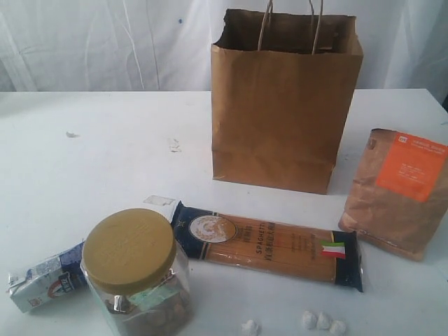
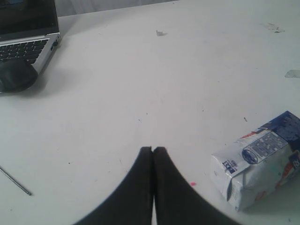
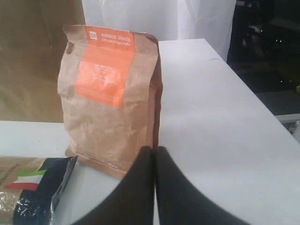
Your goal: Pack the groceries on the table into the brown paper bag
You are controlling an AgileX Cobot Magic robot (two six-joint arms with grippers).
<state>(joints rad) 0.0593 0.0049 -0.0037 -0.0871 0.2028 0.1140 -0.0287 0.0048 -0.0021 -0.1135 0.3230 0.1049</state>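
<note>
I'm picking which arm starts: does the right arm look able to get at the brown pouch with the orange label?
Probably yes. The brown pouch stands right ahead of the right arm's shut fingers, with nothing between; the spaghetti packet lies off to the side. The fingers must open first.

On the long dark-blue spaghetti packet, the word "SPAGHETTI" runs along the length. An Italian tricolour flag emblem sits near one end. The orange label on the brown pouch carries white print, illegible. Print on the small blue-white carton is illegible.
</note>
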